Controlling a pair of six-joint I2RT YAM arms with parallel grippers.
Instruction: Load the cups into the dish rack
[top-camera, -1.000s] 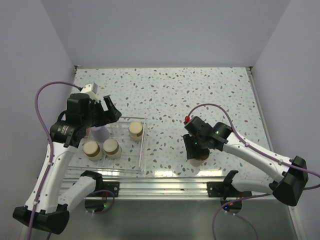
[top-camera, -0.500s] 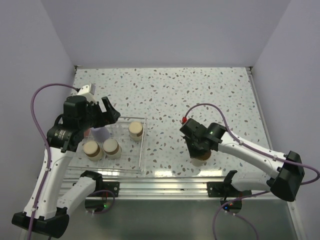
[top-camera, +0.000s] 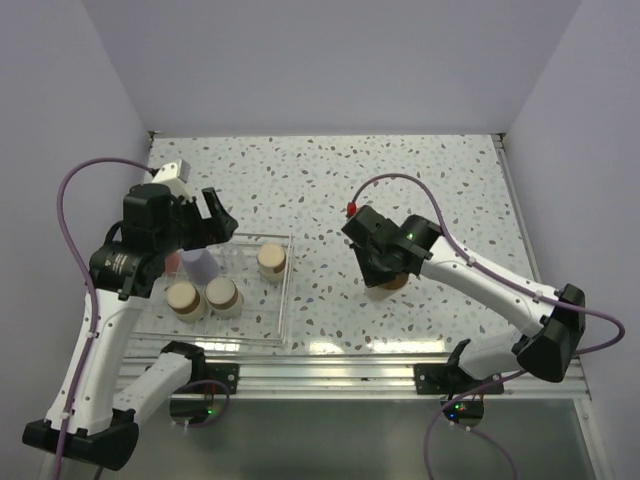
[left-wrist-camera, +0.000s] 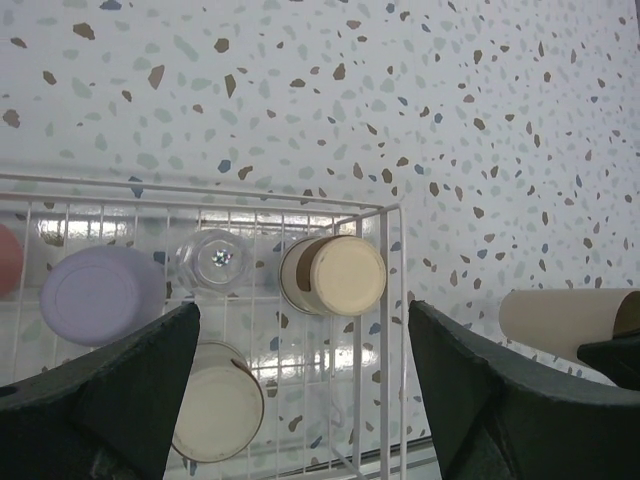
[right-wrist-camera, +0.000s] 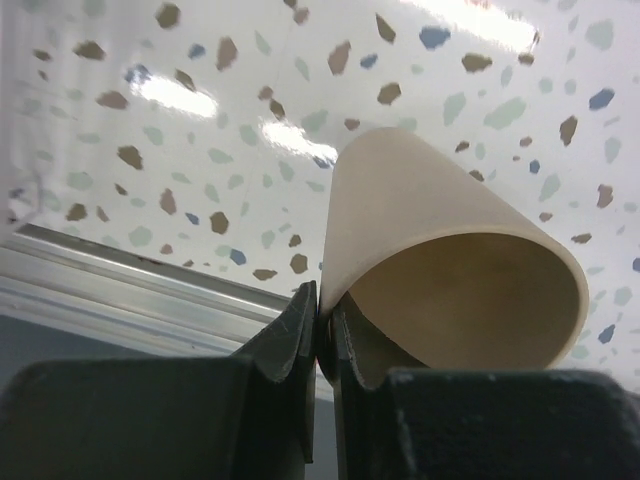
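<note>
1. Step in hand: lifting one cup off the table. The right claw (right-wrist-camera: 320, 318) is pinched tight on the beige cup (right-wrist-camera: 450, 255), clamping its wall at the rim with one finger inside and one outside. The cup is roughly upright.
2. The beige cup is over the table (top-camera: 400, 180), right of the rack's right wall and apart from it, toward the near edge.
3. The left claw (left-wrist-camera: 300, 330) is spread wide and holds nothing. It hangs over the rack's far side.
4. The rack sits at the near-left corner and holds a lavender cup (left-wrist-camera: 100, 295), a clear cup (left-wrist-camera: 215, 258) and banded cups (left-wrist-camera: 335, 275).
5. Next move, my read: swing left, bring the cup to the left claw, let that claw close on it, release. The rim pinch is thin, so go slow, and watch the left claw.
</note>
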